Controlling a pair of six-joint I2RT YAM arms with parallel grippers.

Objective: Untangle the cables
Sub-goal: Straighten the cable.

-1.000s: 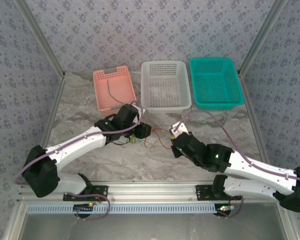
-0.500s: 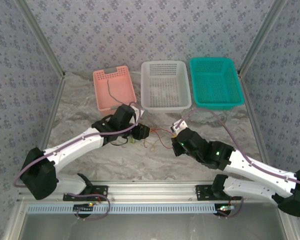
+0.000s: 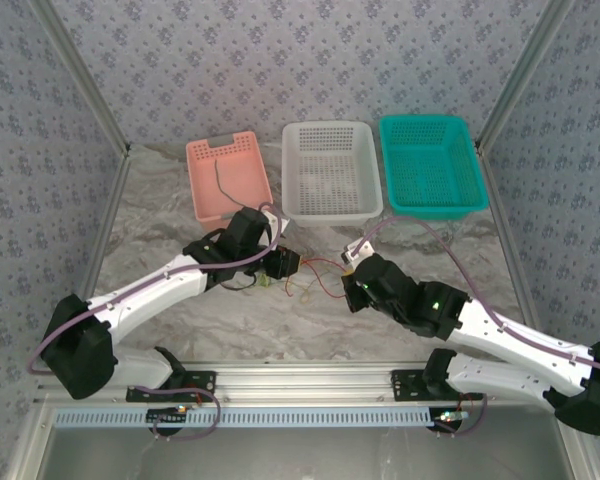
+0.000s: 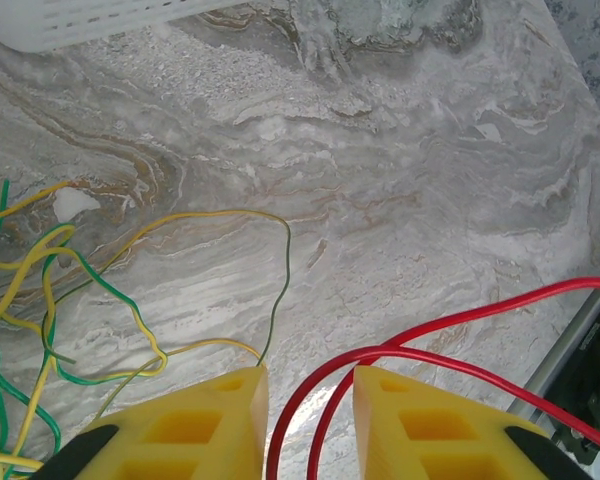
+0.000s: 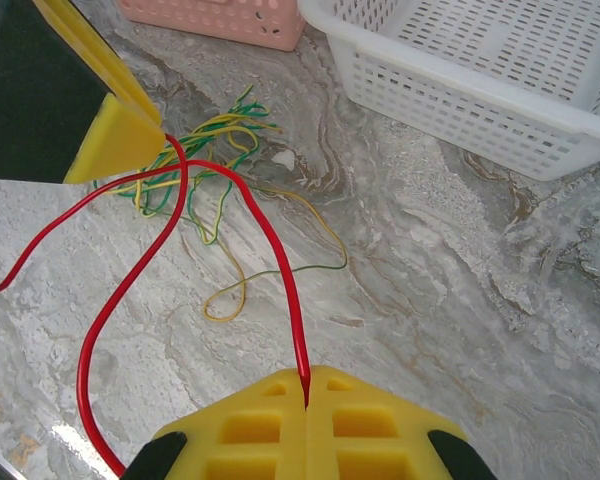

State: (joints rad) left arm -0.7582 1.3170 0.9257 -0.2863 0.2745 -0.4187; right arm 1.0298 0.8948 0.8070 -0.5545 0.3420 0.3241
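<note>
A red cable (image 5: 280, 270) runs from my right gripper (image 5: 307, 372), which is shut on its end, up to the left gripper's yellow finger (image 5: 115, 140). In the left wrist view, two strands of this red cable (image 4: 460, 325) pass through the gap of my left gripper (image 4: 310, 372). Its jaws stand apart and do not pinch the strands. A tangle of thin yellow and green cables (image 4: 40, 290) lies on the table just left of those fingers. From above, the left gripper (image 3: 288, 262) and right gripper (image 3: 348, 262) face each other across the red cable (image 3: 325, 268) at mid-table.
Three baskets stand along the back: pink (image 3: 202, 160) with a dark cable (image 3: 220, 180) inside, white (image 3: 296, 140) and teal (image 3: 392, 135). The white basket's corner (image 5: 400, 90) is close ahead of the right gripper. Metal frame rails bound the marble table.
The left gripper's jaws have narrowed around the red cable. The right gripper has stayed in place, still holding the cable's end.
</note>
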